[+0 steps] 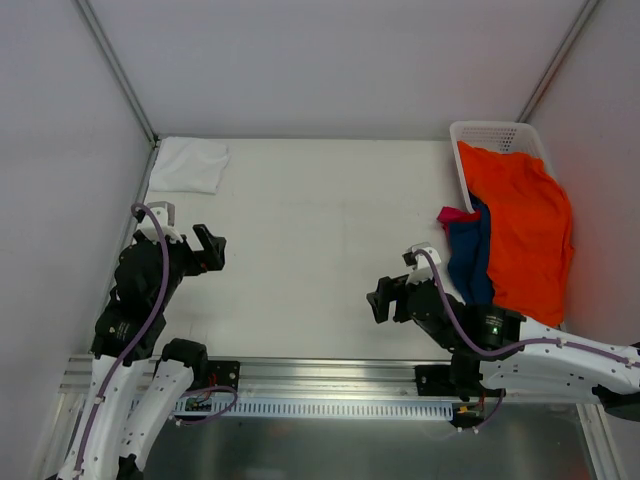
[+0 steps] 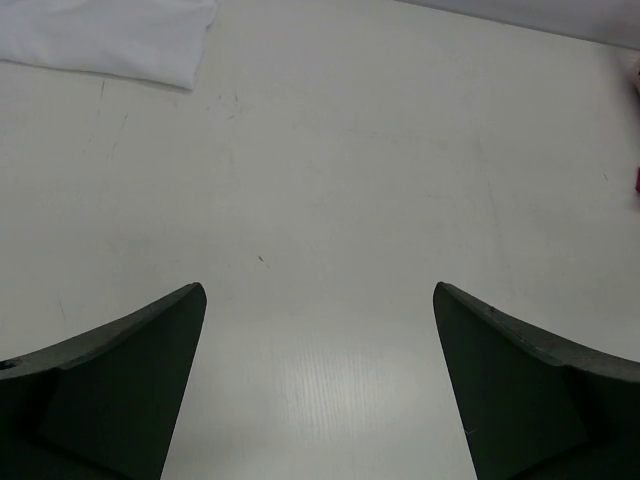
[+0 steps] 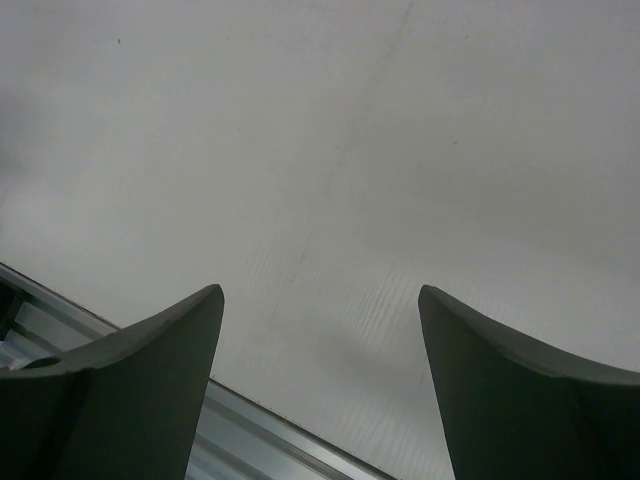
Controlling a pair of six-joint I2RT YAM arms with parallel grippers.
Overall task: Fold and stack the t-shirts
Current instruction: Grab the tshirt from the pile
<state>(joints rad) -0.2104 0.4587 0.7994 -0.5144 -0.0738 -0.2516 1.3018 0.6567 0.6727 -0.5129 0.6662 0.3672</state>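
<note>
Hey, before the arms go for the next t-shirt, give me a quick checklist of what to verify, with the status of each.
1. Left tool open, holding nothing: ok.
2. Right tool open, holding nothing: ok.
3. White t-shirt folded at the far left corner of the table: ok.
4. Middle of the table bare for folding: ok.
5. Orange t-shirt spilling from the basket, on top of the pile: ok.
6. Navy t-shirt and pink-red t-shirt untangled from the orange one: cannot tell.
</note>
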